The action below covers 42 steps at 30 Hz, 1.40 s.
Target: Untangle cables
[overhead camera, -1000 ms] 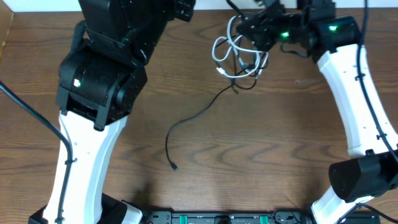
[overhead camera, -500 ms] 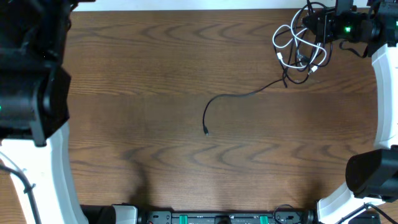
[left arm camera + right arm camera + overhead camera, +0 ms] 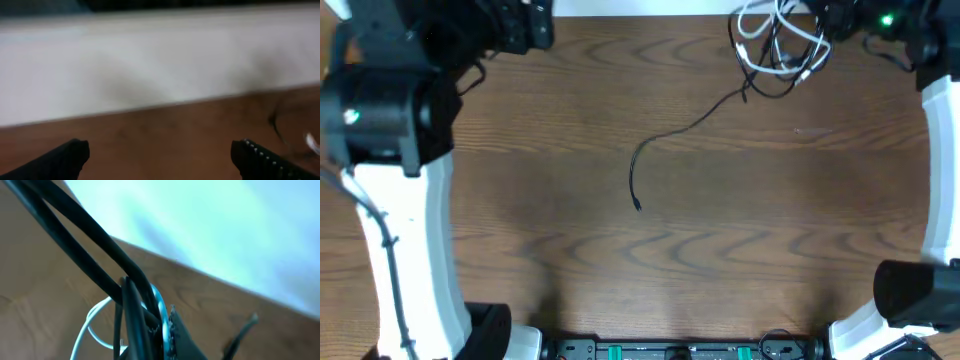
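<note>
With right gripper (image 3: 823, 22) clamped, seemingly on the tangle (image 3: 775, 45), bring empty, wide-open left gripper (image 3: 160, 155) to the trailing black cable (image 3: 633, 178) and draw gently apart.

Soft, even light fills the overhead view: the brown worktop (image 3: 720, 250) shows crisp grain, no glare, and one faint shadow patch near its near-left edge. The left wrist view is smeared throughout, with a washed-out pale band across the far side. In the right wrist view the cables (image 3: 131, 305) are close and out of focus, against bluish-white glare at the upper right.
</note>
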Each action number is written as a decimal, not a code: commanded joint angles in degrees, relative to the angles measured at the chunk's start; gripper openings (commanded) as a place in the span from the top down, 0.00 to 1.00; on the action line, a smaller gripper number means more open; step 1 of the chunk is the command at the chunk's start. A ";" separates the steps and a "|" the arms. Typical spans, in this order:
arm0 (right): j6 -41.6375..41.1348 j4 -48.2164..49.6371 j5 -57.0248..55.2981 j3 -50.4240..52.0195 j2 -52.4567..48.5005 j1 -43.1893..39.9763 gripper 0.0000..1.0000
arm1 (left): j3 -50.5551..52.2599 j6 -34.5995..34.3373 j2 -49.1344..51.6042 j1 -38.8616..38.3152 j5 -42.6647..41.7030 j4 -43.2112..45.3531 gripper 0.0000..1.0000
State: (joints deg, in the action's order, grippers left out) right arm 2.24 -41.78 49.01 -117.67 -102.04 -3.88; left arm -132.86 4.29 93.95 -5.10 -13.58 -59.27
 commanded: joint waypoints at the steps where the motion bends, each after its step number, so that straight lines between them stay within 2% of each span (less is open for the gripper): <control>1: -4.52 0.44 4.94 -8.41 4.79 1.68 0.99 | 0.24 -0.13 4.17 -2.71 -6.10 -3.15 0.05; 6: -6.71 -0.04 4.94 -13.86 4.87 5.60 0.99 | 0.26 2.73 8.81 -9.90 -19.96 -3.21 0.05; 12: -5.92 -2.21 1.22 -13.86 4.42 9.09 0.99 | 0.24 3.37 9.22 -17.31 -20.28 1.77 0.06; 21: -1.97 -8.15 -4.57 -13.84 2.84 9.62 0.99 | 0.20 3.13 8.44 -18.14 -21.42 2.82 0.06; 29: -1.92 -7.96 -5.20 -13.84 -0.44 12.70 0.99 | 0.20 3.15 7.08 -20.87 -23.30 3.61 0.07; 31: -1.92 -7.72 -5.40 -13.84 -0.72 13.40 0.99 | 0.20 3.15 7.08 -22.08 -23.30 4.35 0.16; 35: -1.77 -7.21 -5.64 -13.84 -0.74 13.94 0.99 | 0.20 3.10 7.08 -22.73 -23.28 4.72 0.21; 38: -1.77 -7.19 -5.57 -13.84 -0.74 14.14 0.99 | 0.20 3.10 7.08 -23.02 -23.28 4.74 0.37; 40: -1.77 -7.19 -5.57 -13.84 -0.74 14.45 0.99 | 0.20 3.10 7.10 -23.02 -23.28 4.74 0.54; 41: -1.77 -7.19 -5.57 -13.84 -0.74 14.82 0.99 | 0.20 3.10 7.10 -22.99 -23.28 4.74 0.60; 42: -1.77 -7.19 -5.53 -13.84 -0.74 15.13 0.99 | 0.20 3.10 7.10 -22.99 -23.28 4.74 0.61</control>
State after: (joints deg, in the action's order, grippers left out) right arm -0.19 -49.41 43.46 -131.17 -102.98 10.22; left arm -132.40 7.55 102.21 -27.99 -36.10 -54.81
